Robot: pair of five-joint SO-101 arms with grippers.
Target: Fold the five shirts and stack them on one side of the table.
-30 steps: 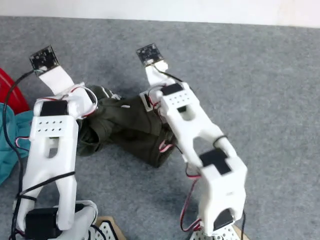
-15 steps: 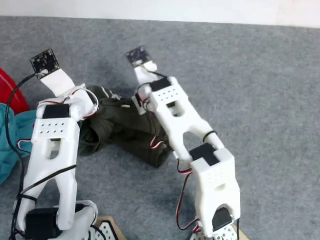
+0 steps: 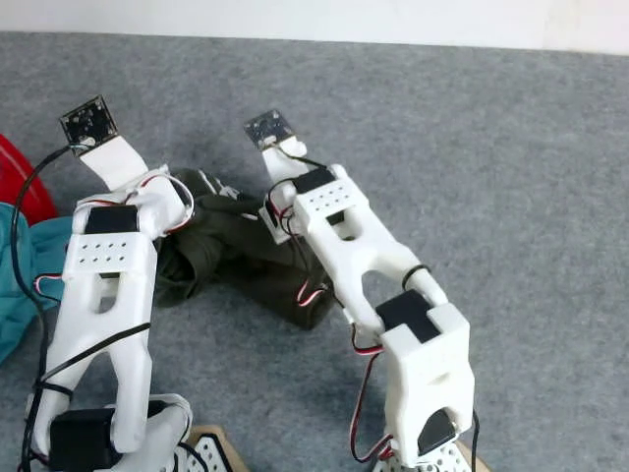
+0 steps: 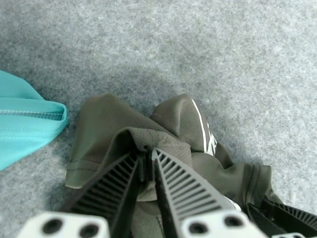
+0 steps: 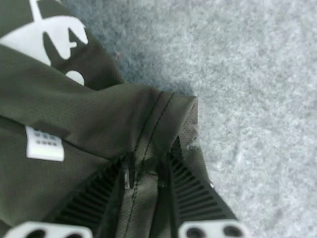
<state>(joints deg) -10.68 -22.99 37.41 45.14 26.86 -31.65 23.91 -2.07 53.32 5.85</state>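
A dark olive shirt [image 3: 246, 261] with white print lies crumpled on the grey carpet between the two arms. My left gripper [image 4: 147, 159] is shut on a raised fold of it, the cloth pinched between the black ribbed fingers. My right gripper [image 5: 146, 171] is closing on a seamed edge of the same shirt [image 5: 99, 114], close to a white label [image 5: 44, 144]. In the high view the left arm [image 3: 108, 256] stands over the shirt's left end and the right arm [image 3: 334, 216] over its right end. A teal shirt [image 3: 25, 265] lies at the left edge.
A red object [image 3: 20, 187] sits at the far left beside the teal shirt [image 4: 25, 124]. Grey carpet [image 3: 511, 177] stretches to the right and back of the arms. The other gripper's black fingers [image 4: 285, 218] show past the olive shirt [image 4: 188, 119] in the left wrist view.
My right arm has shifted a little left and nearer, and the shirt lies about as wide as before. The left arm has barely moved.
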